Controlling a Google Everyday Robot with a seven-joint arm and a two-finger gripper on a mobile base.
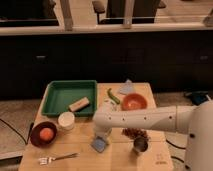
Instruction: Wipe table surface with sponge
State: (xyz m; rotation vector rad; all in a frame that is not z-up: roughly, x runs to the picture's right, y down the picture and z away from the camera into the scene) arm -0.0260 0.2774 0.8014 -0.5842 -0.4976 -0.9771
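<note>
The white arm (145, 119) reaches in from the right edge of the frame and bends down at lower centre, where the end effector (100, 140) points at the surface (80, 145). Its fingers are drawn together, clamped on the sponge (99, 144), a small blue pad that lies flat against the pale wood just below the arm's elbow, near the front middle of the surface.

In the upper left part of the surface sits a green tray (60, 95) with 1 tan block (79, 104) lying inside it toward its right side. Just below the tray stands a white cup (66, 120), and left of that, at the surface's left edge, a dark bowl (37, 141) holds 1 orange fruit (46, 133). A fork (59, 158) lies along the front left, well apart from the sponge.

At the upper right of the surface, a pale blue-grey cloth (127, 88) lies near the back edge, with an orange bowl (134, 102) just in front of it and a green pepper (113, 96) to the bowl's left. Below the arm, to the right of the sponge, is a brown patch of scattered bits (135, 133), and a small metal cup (140, 145) stands beside it. A small printed mark (160, 161) shows at the front right corner.
</note>
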